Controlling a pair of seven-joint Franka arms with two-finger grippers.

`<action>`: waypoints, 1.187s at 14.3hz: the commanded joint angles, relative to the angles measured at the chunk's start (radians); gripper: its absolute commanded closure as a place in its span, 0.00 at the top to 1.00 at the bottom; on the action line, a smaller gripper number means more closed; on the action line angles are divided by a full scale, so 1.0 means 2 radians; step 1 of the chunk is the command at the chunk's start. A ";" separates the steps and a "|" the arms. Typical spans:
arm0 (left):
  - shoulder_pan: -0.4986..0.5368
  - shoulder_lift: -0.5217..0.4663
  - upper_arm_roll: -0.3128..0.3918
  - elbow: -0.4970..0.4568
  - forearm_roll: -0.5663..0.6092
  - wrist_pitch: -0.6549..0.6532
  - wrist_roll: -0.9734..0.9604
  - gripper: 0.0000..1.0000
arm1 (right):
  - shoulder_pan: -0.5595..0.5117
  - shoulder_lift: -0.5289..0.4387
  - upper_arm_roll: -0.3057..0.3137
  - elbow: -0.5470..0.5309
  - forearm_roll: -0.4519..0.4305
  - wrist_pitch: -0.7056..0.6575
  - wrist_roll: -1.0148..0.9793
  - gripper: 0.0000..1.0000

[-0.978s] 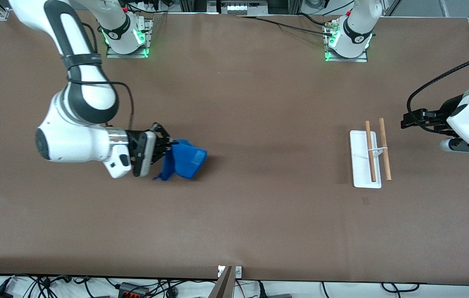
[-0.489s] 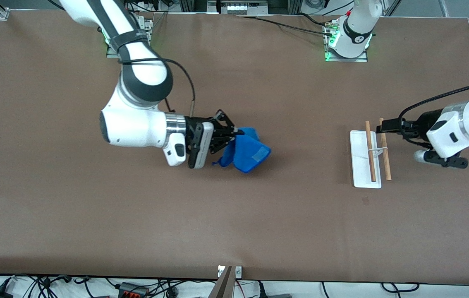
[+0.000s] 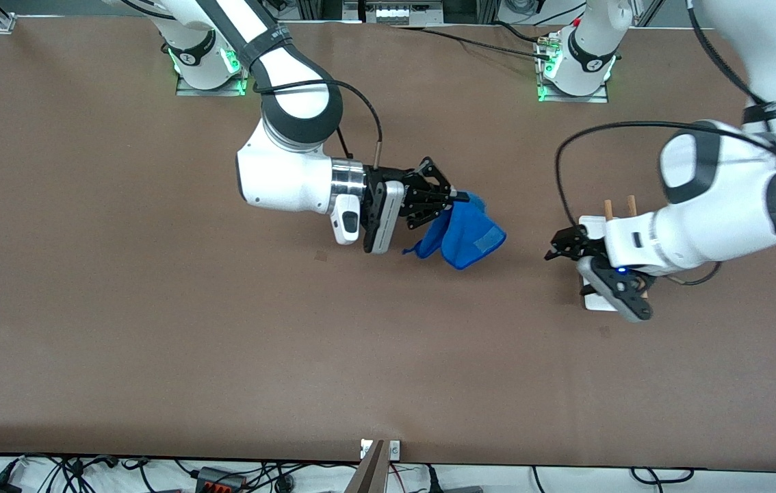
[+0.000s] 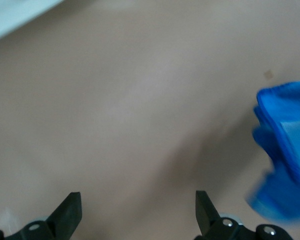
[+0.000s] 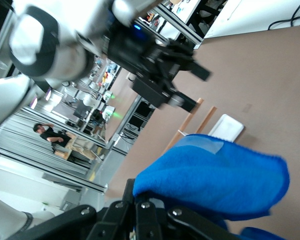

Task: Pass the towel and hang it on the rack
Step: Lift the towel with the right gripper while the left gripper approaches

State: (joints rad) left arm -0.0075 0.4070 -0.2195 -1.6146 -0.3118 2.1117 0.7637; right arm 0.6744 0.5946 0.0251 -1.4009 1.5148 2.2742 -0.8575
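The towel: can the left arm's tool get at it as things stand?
Probably yes. The towel hangs from the right tool, shut on it above the table. The left tool is open, facing it, with only bare table between.

Rack (image 3: 597, 222): your left arm covers most of it; only the rod tips and a corner of the base show.
Towel (image 4: 285, 150): blurred, cut by the frame edge beside your left gripper's (image 4: 135, 215) fingers.

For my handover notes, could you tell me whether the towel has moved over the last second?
Yes. The towel, held by the right gripper, has travelled toward the rack.
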 commanded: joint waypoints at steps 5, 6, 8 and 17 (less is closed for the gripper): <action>0.066 -0.015 -0.011 -0.049 -0.144 -0.015 0.457 1.00 | 0.003 0.005 -0.005 0.009 0.016 0.002 0.003 0.00; 0.068 -0.015 -0.010 -0.048 -0.161 -0.036 0.477 1.00 | 0.003 0.005 -0.005 0.009 0.016 0.003 0.003 0.00; 0.067 -0.015 -0.010 -0.046 -0.172 -0.051 0.477 1.00 | 0.004 0.005 -0.005 0.009 0.014 0.003 0.001 0.00; 0.058 0.040 -0.031 -0.042 -0.352 -0.110 0.689 1.00 | 0.003 0.005 -0.005 0.009 0.013 0.008 -0.002 0.00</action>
State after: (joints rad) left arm 0.0988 0.4486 -0.2747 -1.7036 -0.9067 1.9635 2.0021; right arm 0.6738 0.5955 0.0207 -1.4009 1.5262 2.2746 -0.8573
